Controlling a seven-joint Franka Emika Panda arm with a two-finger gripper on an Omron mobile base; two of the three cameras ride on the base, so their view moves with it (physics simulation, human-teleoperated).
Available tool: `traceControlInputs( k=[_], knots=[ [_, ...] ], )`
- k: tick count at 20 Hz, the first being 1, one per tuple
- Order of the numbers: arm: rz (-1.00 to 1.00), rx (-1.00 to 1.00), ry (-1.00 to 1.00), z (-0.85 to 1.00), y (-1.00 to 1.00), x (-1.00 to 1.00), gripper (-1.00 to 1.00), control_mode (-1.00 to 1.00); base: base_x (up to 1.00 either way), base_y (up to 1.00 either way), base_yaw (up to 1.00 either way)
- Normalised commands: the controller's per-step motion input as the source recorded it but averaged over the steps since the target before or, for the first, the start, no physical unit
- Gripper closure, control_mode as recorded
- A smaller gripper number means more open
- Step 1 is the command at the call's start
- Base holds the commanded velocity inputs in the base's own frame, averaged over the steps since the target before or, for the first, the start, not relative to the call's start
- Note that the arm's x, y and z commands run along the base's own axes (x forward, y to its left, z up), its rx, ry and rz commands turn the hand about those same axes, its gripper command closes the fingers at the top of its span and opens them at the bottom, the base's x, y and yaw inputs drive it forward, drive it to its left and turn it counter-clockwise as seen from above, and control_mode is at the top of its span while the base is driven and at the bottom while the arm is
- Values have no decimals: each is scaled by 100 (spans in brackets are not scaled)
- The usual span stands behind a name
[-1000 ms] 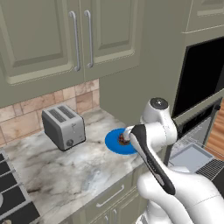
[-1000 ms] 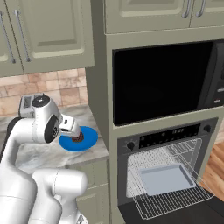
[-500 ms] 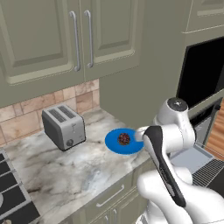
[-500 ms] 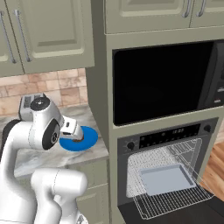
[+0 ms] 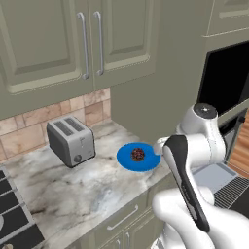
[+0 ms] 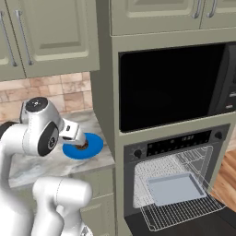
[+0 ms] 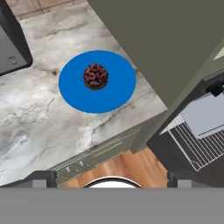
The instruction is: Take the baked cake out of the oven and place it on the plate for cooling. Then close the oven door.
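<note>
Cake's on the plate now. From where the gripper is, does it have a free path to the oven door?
Probably yes. The gripper is open and empty above the counter edge, and the oven door hangs open beside it with nothing between them.

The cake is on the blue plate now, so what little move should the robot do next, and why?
Probably swing the open, empty tool toward the oven door. The baked cake already sits on the plate, free of the tool, while the oven is open with its rack and tray showing.
</note>
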Motion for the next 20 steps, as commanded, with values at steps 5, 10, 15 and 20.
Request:
traceControlInputs(
  k=[5, 10, 15, 20],
  knots=[
    [0, 0, 0, 1, 0, -25, -100, -100, 0, 0, 0],
    [0, 0, 0, 0, 0, 0, -100, 100, -56, -10, 0],
    [0, 0, 0, 0, 0, 0, -100, 100, -90, -47, 0],
    [0, 0, 0, 0, 0, 0, -100, 100, -58, -72, 2]
  ],
)
